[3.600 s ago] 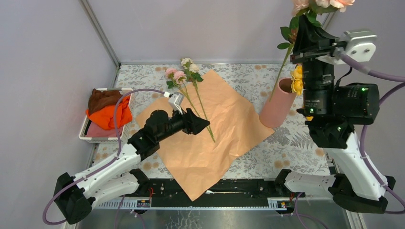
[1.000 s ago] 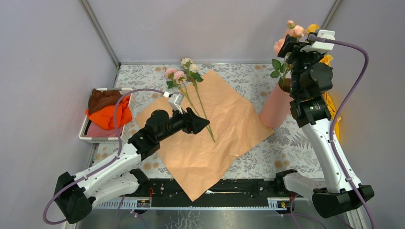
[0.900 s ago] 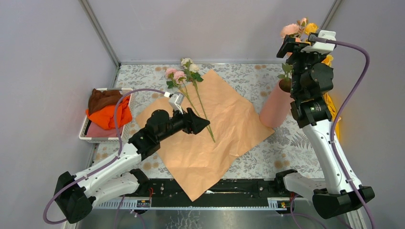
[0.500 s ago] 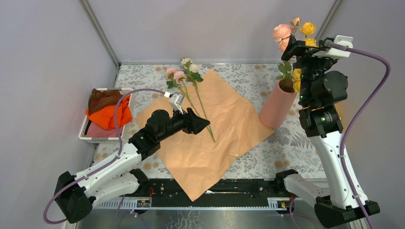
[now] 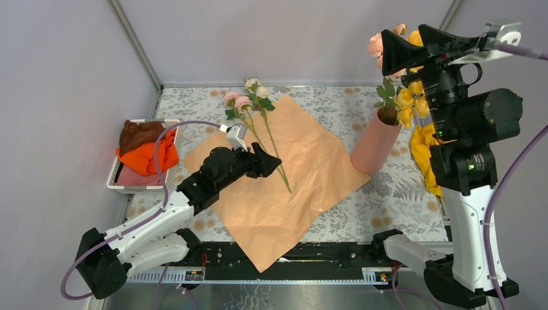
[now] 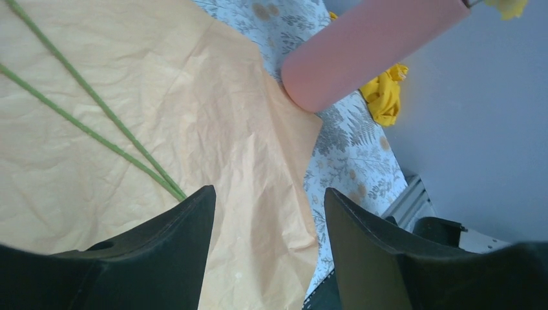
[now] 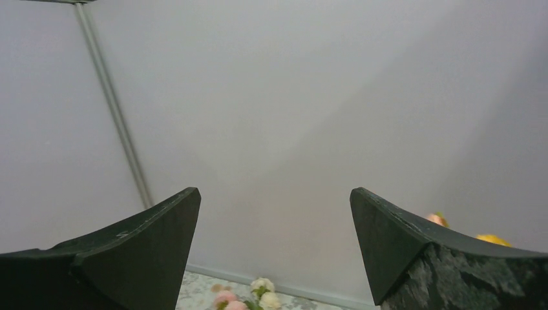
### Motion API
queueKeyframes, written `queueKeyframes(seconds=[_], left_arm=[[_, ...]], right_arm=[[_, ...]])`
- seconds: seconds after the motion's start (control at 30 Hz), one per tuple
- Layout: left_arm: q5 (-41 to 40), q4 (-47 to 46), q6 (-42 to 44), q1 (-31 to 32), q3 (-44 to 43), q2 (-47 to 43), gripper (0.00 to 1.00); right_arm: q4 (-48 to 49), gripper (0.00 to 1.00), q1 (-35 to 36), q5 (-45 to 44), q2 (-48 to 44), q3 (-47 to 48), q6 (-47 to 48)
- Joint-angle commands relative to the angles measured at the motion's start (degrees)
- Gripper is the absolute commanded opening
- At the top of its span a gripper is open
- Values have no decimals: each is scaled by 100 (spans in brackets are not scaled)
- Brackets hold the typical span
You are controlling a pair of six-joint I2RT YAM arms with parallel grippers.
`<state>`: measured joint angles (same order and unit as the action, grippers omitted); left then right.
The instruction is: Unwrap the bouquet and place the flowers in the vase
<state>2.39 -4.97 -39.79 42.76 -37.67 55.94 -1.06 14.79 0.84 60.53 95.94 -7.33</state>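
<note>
You're partway through: the paper [image 5: 284, 206] lies flat, and two flowers [image 5: 276, 155] on it wait to be moved. At mid-frame in the top view, your left gripper [image 5: 268, 165] hangs open and empty. The stem ends lie at one fingertip, not between the jaws. I'd shift to straddle them, then close. At right, the vase [image 5: 373, 147] holds blooms. At upper right, your right gripper [image 5: 404, 42] gapes wide, empty.

On the left wrist view the vase [image 6: 368, 51] loses its mouth past the top edge; from above, my right arm [image 5: 475, 119] covers part of the yellow cloth [image 5: 421, 148].
</note>
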Motion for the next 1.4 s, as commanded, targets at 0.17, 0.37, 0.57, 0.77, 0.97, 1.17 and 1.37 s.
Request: queueKeyframes(seconds=[0.17,0.37,0.57,0.77,0.97,1.17,1.37], left_arm=[[-1025,864,-372,-437,-630,-58,76],[-526,1234,-775,-1669,-938,80,77],[184,1277,-1291,-2971,-657,-87,79],[1536,849,-2065,-4496,305,24,79],[2261,210,-2190,-4994,850,281,77],[2011,700,-1775,-4996,778,-86,77],[1878,1037,-1643,-4992,722,-540,77]], right_arm=[[-1092,91,619,1060,1296,1373,-670],[-2067,91,2646,-561,2640,2663,303],[-2133,89,3194,-1122,2959,2193,193],[-2230,79,3489,-1391,2842,1012,-203],[-2500,64,3937,-1606,2935,73,-545],[-2521,50,4153,-1465,3489,-845,-869],[-2491,45,4155,-1376,4107,-1000,-685]])
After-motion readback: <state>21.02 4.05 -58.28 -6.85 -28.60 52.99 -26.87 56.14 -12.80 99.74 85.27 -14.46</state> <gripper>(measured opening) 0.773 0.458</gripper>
